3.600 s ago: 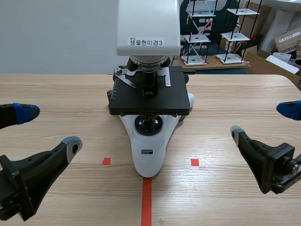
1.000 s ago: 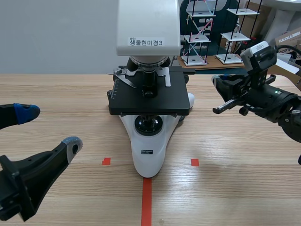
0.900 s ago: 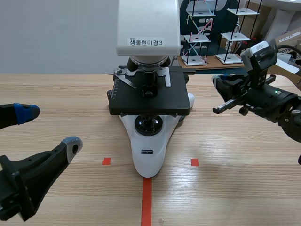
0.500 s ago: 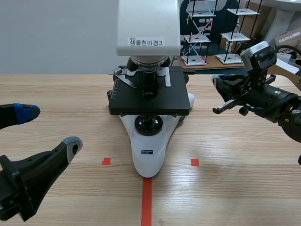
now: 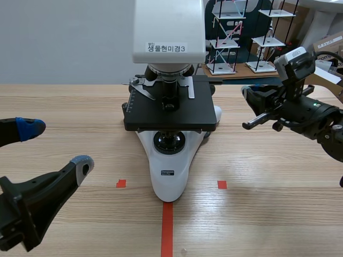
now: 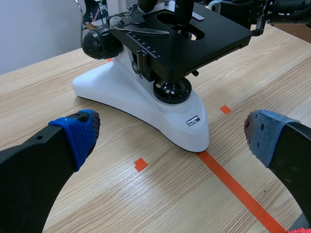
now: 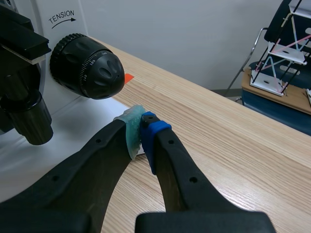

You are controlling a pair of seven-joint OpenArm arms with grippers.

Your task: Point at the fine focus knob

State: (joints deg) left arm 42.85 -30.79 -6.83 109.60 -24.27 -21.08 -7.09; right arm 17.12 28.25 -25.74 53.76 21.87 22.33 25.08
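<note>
Table: a light wooden table [image 5: 268,214] is carrying everything, and an orange-red tape line [image 5: 167,230] is running on it toward the robot
Microscope: a big white microscope with a black square stage [image 5: 169,182] is standing upright in the middle of the table; the front tip of its white foot is sitting on the far end of the tape line
Right arm: the black right arm is coming in raised from the right side, and it is pointing toward the right flank of the microscope
Right gripper: the right gripper [image 7: 142,131] is clenched on nothing, its grey-green pad and its blue pad are pressing together; the tips are aiming at the knob, near it but apart from it
Left gripper: the left gripper [image 5: 56,145] is hanging low at the left with its fingers spread wide, released; it is well apart from the microscope
Fine focus knob: the small black ribbed knob end with white scale marks [image 7: 104,73] is sticking out from the larger black knob on the right flank of the microscope, under the word TENSION, just ahead of the right gripper's closed tips
</note>
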